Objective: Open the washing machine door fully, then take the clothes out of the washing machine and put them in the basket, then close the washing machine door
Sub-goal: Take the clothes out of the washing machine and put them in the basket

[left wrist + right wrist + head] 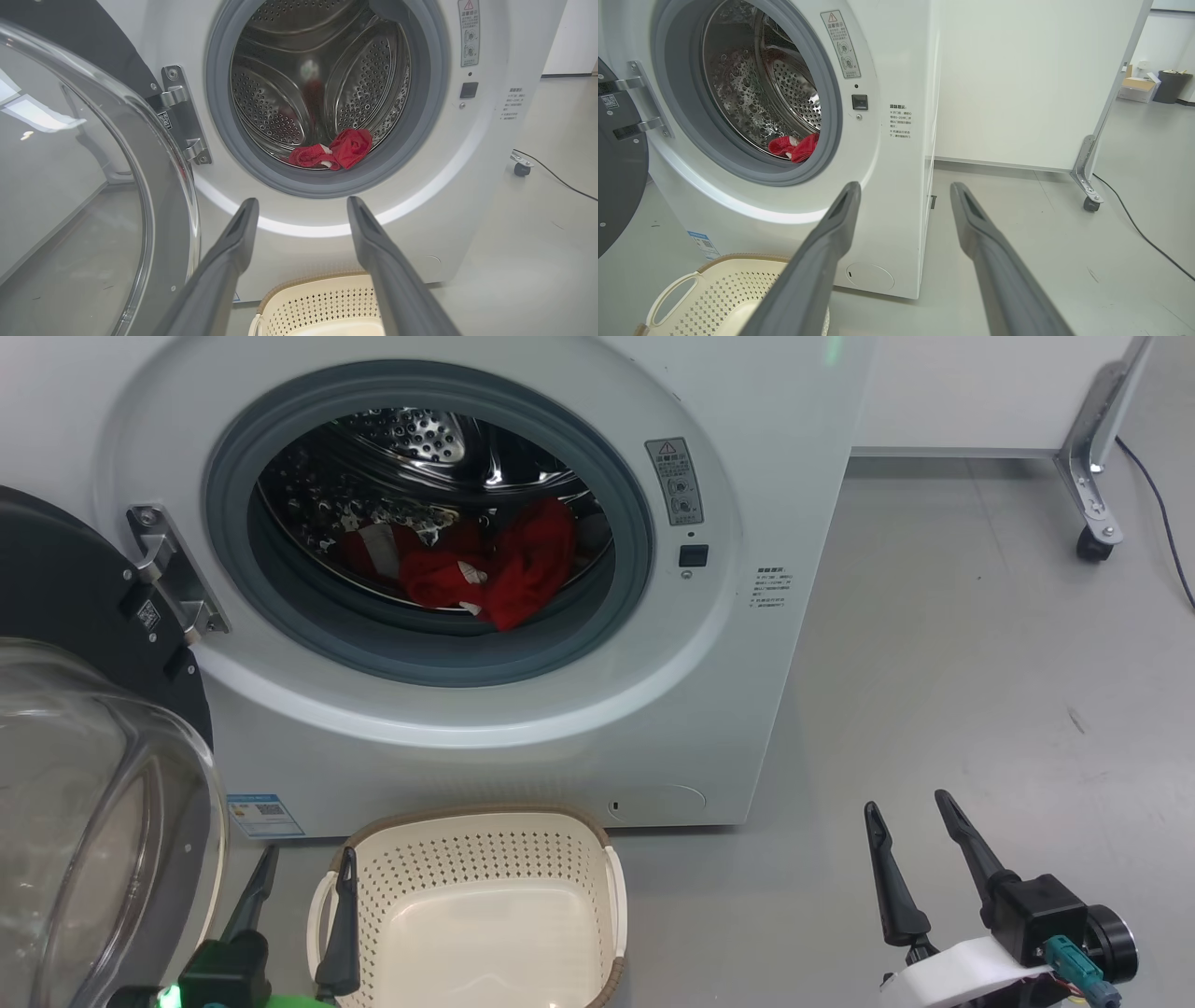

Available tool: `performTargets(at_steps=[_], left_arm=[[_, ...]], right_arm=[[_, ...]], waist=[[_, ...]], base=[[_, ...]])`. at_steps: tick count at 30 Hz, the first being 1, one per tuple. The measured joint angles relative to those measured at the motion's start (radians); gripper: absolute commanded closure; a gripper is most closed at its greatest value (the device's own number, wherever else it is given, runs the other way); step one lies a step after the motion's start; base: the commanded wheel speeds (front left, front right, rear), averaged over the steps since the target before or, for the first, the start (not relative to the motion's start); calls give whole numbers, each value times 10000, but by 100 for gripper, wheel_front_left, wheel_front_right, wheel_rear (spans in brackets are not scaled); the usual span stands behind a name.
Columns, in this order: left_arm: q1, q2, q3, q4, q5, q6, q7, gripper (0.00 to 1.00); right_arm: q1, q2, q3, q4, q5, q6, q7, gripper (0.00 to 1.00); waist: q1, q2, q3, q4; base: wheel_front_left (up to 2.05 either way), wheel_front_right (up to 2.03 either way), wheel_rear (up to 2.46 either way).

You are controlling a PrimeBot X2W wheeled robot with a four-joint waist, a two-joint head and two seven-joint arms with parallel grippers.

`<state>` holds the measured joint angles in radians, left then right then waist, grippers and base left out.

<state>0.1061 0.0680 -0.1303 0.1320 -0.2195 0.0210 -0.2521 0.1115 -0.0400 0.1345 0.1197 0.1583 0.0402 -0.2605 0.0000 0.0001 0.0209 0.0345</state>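
The door (89, 756) stands wide open, so unloading is the step in hand. The clothes (485, 569) lie low in the washing machine (794, 476); the basket (467, 814) sits empty on the floor (934, 663) below. The left tool (302, 203) and the right tool (906, 803) are spread and empty; one should reach in and pinch the fabric.

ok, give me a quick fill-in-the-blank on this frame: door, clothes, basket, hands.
1. The washing machine door stands ____.
2. The clothes lie in the steel ____ of the washing machine.
3. The basket on the floor is ____.
4. The left hand and right hand each grip ____.

Missing words: open; drum; empty; nothing.
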Motion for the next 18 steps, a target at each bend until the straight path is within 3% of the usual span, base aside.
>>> performTargets(at_steps=[14,18], left_arm=[[-580,-82,-441,215,12,-290,0,0],[-1206,-119,-660,541,-73,-637,94,0]], right_arm=[[-20,0,-38,-161,-40,12,0,0],[-111,0,-21,-238,-128,25,-2,0]], waist=[[0,0,493,-21],[0,0,791,-64]], base=[[0,0,0],[0,0,0]])
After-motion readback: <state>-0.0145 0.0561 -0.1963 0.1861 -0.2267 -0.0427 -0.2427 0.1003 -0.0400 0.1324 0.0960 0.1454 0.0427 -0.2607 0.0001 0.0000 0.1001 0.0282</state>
